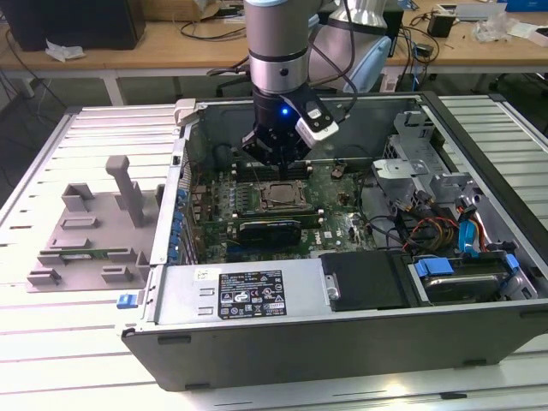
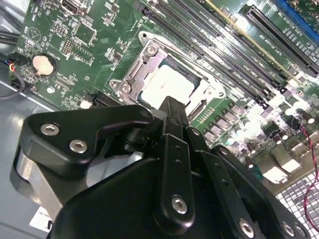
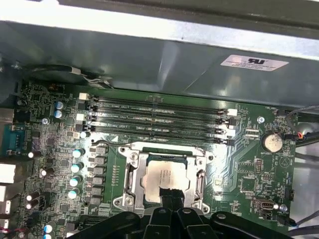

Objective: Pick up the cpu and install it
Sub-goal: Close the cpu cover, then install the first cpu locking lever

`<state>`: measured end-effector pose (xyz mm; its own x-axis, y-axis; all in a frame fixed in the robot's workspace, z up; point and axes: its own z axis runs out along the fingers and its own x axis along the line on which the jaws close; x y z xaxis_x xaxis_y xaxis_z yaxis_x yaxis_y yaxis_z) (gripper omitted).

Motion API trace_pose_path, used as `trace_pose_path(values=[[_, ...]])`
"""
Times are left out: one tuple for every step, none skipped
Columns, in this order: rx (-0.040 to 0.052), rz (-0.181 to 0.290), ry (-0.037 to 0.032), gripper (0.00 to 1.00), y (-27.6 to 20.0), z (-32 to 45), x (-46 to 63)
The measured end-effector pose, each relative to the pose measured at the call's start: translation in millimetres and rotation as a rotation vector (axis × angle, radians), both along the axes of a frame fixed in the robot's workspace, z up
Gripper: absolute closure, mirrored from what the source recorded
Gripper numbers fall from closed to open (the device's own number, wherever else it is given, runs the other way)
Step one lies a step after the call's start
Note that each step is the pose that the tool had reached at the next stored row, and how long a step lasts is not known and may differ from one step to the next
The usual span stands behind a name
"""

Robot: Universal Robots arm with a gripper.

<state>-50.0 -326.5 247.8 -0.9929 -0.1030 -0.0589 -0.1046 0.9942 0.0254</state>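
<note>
The cpu, a small square chip with a pale metal top, lies flat inside the open metal socket frame on the green motherboard. My gripper hangs straight over the socket inside the computer case. Its dark fingertips are drawn together just above one edge of the chip, with nothing held between them. I cannot tell whether they touch the chip.
Black memory slots run alongside the socket. A long black expansion card lies just in front, then the power supply. Cables and drive bays crowd the exterior view's right. A grey fixture sits outside the case wall.
</note>
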Motion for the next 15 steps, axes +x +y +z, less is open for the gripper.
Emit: trace_pose_path(values=[[-0.0002,0.000,0.0000,0.89,0.0,0.1,0.0],[-0.0001,0.000,0.0001,0.89,0.0,0.0,0.0],[-0.0001,0.000,0.0001,0.89,0.0,0.1,0.0],[-0.0001,0.000,0.0000,0.89,0.0,0.0,0.0],[-0.0001,0.000,0.0001,0.89,0.0,0.1,0.0],[-0.0001,0.000,0.0001,0.89,0.0,0.1,0.0],[-0.0001,0.000,0.0001,0.89,0.0,0.0,0.0],[-0.0001,0.000,0.0001,0.89,0.0,0.0,0.0],[-0.0001,0.000,0.0001,0.89,0.0,0.0,0.0],[-0.0001,0.000,0.0001,0.89,0.0,0.0,0.0],[-0.0001,0.000,0.0001,0.89,0.0,0.0,0.0],[-0.0001,0.000,0.0001,0.89,0.0,0.1,0.0],[-0.0001,0.000,0.0000,0.89,0.0,0.0,-0.4],[-0.0001,0.000,0.0001,0.89,0.0,0.0,-1.8],[-0.0002,0.000,0.0001,0.89,0.0,0.0,-3.6]])
